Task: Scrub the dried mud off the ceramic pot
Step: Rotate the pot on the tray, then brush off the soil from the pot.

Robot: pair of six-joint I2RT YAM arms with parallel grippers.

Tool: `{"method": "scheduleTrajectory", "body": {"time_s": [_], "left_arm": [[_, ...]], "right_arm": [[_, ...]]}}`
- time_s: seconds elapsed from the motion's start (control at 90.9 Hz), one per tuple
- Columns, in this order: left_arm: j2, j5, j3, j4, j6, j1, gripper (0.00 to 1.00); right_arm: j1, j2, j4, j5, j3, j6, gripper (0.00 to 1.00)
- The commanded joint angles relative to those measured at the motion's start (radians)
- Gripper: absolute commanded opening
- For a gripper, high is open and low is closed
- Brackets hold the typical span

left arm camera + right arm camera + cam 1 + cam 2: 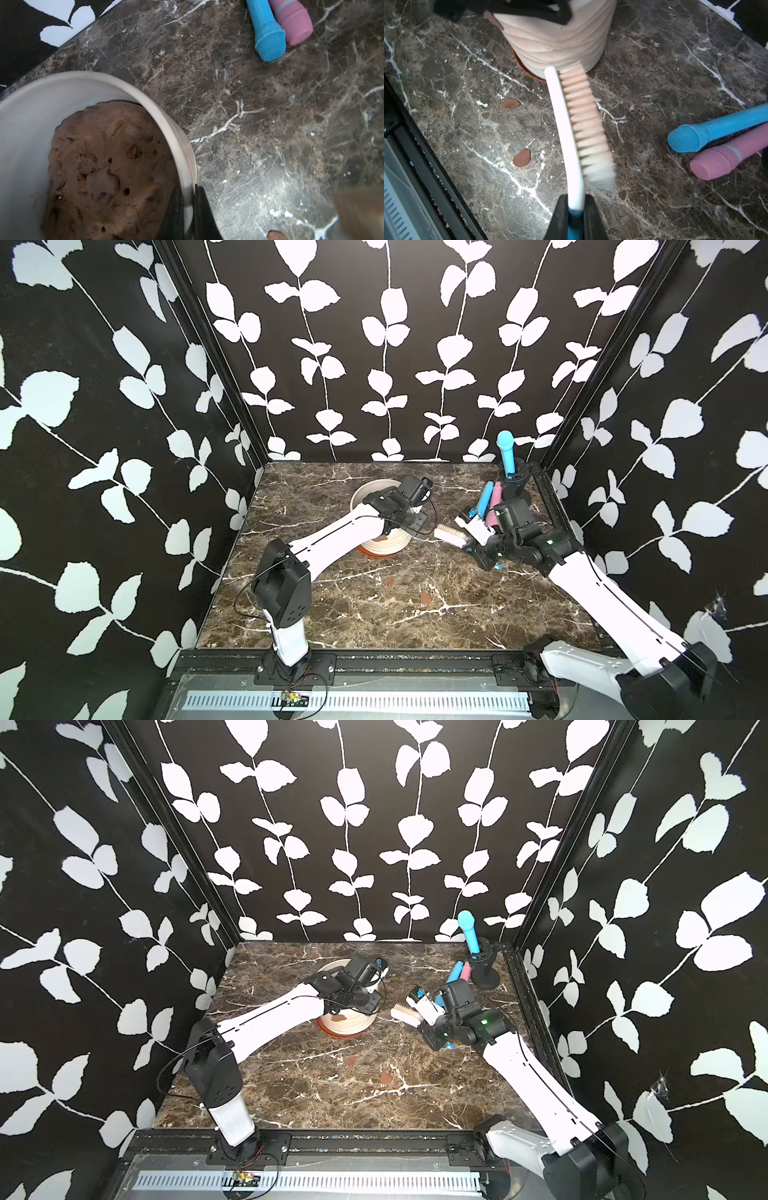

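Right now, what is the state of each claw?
Left claw: closed on the rim of the ceramic pot.
Right claw: closed on the scrub brush.

No text, label, brand, number or sign can be read in any view. The small circuit board [296,697] at the front may carry print, but it is too small to tell.
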Motion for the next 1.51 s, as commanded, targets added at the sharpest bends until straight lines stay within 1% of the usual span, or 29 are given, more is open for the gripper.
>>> {"method": "scheduleTrajectory", "body": {"time_s": [0.0, 0.066, 0.198, 0.275, 0.341, 0.363, 0.396, 0.462, 0.506, 0.594, 0.638, 0.737, 0.759, 0.792, 0.803, 0.869, 0.935, 1.012, 1.133, 1.254, 1.375, 1.496], "left_arm": [[0.070, -0.098, 0.092, 0.123, -0.158, -0.004, 0.00], [0.132, -0.097, 0.170, 0.113, -0.183, -0.004, 0.00], [0.232, -0.120, 0.317, 0.065, -0.248, -0.004, 0.00], [0.253, -0.049, 0.340, 0.061, -0.278, -0.004, 0.01], [0.248, 0.008, 0.359, 0.033, -0.300, -0.002, 0.20], [0.240, 0.022, 0.360, 0.028, -0.301, -0.002, 0.28], [0.220, 0.033, 0.357, 0.015, -0.304, -0.001, 0.37], [0.164, 0.045, 0.334, 0.011, -0.293, 0.003, 0.44], [0.120, 0.040, 0.305, 0.009, -0.283, 0.009, 0.46], [0.029, 0.013, 0.248, -0.012, -0.262, 0.028, 0.49], [-0.015, -0.018, 0.221, -0.045, -0.263, 0.043, 0.52], [-0.149, -0.035, 0.115, -0.072, -0.274, 0.104, 0.55], [-0.186, -0.036, 0.081, -0.067, -0.276, 0.113, 0.58], [-0.238, -0.045, 0.024, -0.053, -0.276, 0.151, 0.66], [-0.253, -0.052, 0.007, -0.050, -0.276, 0.159, 0.71], [-0.351, -0.105, -0.078, -0.048, -0.267, 0.199, 0.77], [-0.427, -0.162, -0.142, -0.062, -0.247, 0.228, 0.79], [-0.498, -0.227, -0.209, -0.062, -0.228, 0.258, 0.78], [-0.568, -0.282, -0.283, -0.050, -0.203, 0.291, 0.77], [-0.589, -0.288, -0.316, -0.039, -0.174, 0.306, 0.77], [-0.576, -0.272, -0.313, -0.043, -0.152, 0.308, 0.76], [-0.562, -0.258, -0.317, -0.029, -0.144, 0.307, 0.76]], "right_arm": [[0.030, 0.006, 0.055, -0.029, -0.011, -0.070, 0.00], [0.054, 0.019, 0.065, -0.046, -0.006, -0.073, 0.00], [0.108, 0.037, 0.073, -0.036, -0.004, -0.069, 0.00], [0.131, 0.052, 0.091, -0.051, -0.009, -0.071, 0.00], [0.150, 0.074, 0.111, -0.054, -0.003, -0.063, 0.00], [0.156, 0.082, 0.118, -0.057, 0.001, -0.059, 0.00], [0.163, 0.096, 0.134, -0.062, 0.007, -0.049, 0.00], [0.183, 0.124, 0.168, -0.092, 0.021, -0.037, 0.00], [0.203, 0.152, 0.173, -0.114, 0.043, -0.037, 0.00], [0.261, 0.225, 0.132, -0.120, 0.129, -0.036, 0.00], [0.276, 0.258, 0.129, -0.115, 0.172, -0.008, 0.00], [0.282, 0.296, 0.176, -0.081, 0.220, 0.084, 0.00], [0.282, 0.302, 0.183, -0.071, 0.226, 0.096, 0.00], [0.280, 0.314, 0.187, -0.060, 0.241, 0.107, 0.00], [0.280, 0.318, 0.186, -0.056, 0.246, 0.109, 0.00], [0.276, 0.352, 0.162, -0.030, 0.275, 0.123, 0.00], [0.261, 0.395, 0.118, -0.003, 0.339, 0.154, 0.00], [0.233, 0.444, 0.065, -0.010, 0.389, 0.183, 0.00], [0.217, 0.469, 0.042, -0.023, 0.409, 0.203, 0.00], [0.191, 0.469, 0.061, -0.057, 0.380, 0.231, 0.00], [0.149, 0.461, 0.070, -0.106, 0.342, 0.271, 0.00], [0.116, 0.434, 0.072, -0.169, 0.294, 0.275, 0.00]]}}
